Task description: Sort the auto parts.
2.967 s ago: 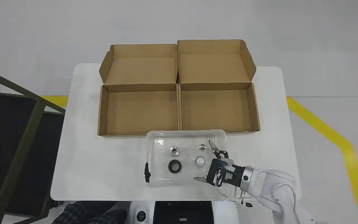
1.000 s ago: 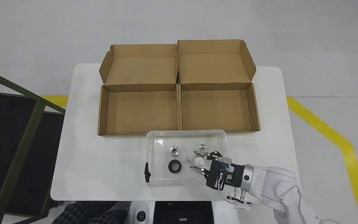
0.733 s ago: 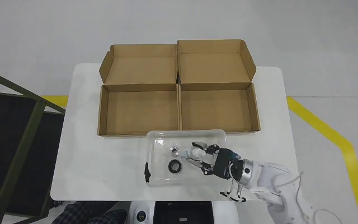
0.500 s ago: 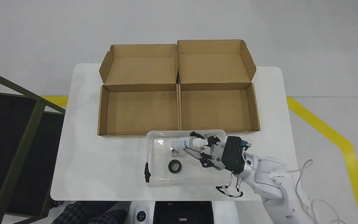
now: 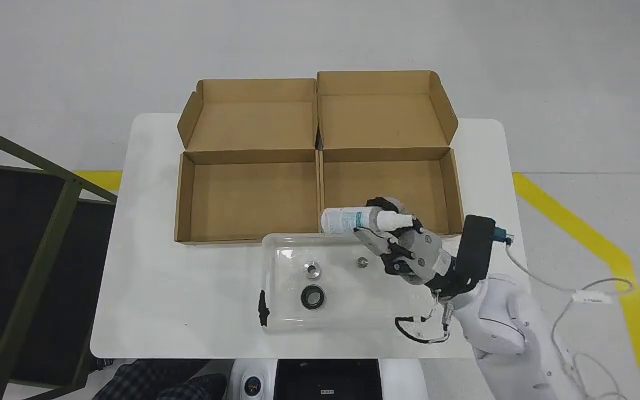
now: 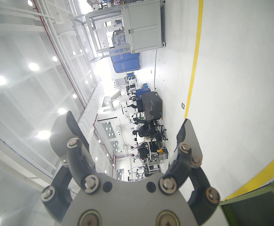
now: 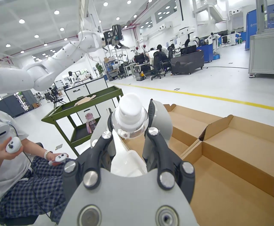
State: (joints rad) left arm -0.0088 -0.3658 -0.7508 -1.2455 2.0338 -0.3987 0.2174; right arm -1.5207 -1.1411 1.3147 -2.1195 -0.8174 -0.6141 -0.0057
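3 small parts lie in the clear tray (image 5: 268,285): a black ring (image 5: 314,296), a metal fitting (image 5: 312,268) and a smaller metal piece (image 5: 362,263). We see the right gripper (image 5: 384,233) clamped on a white-capped bottle (image 5: 345,218), held sideways above the tray's far rim, next to 2 cardboard boxes (image 5: 250,200). The left gripper (image 6: 128,126) hangs high, well apart from the tray, jaws spread wide, holding nothing.

I work in a big industrial robotics lab. A yellow line (image 7: 192,95) crosses a pale, glossy floor. On my side of the line stands a green cart (image 7: 64,113). Beyond the line are monitors (image 7: 140,57), office chairs (image 7: 159,62), a blue cabinet (image 7: 259,19) and a grey framed enclosure (image 7: 261,51), under rows of round ceiling lights (image 7: 56,12).
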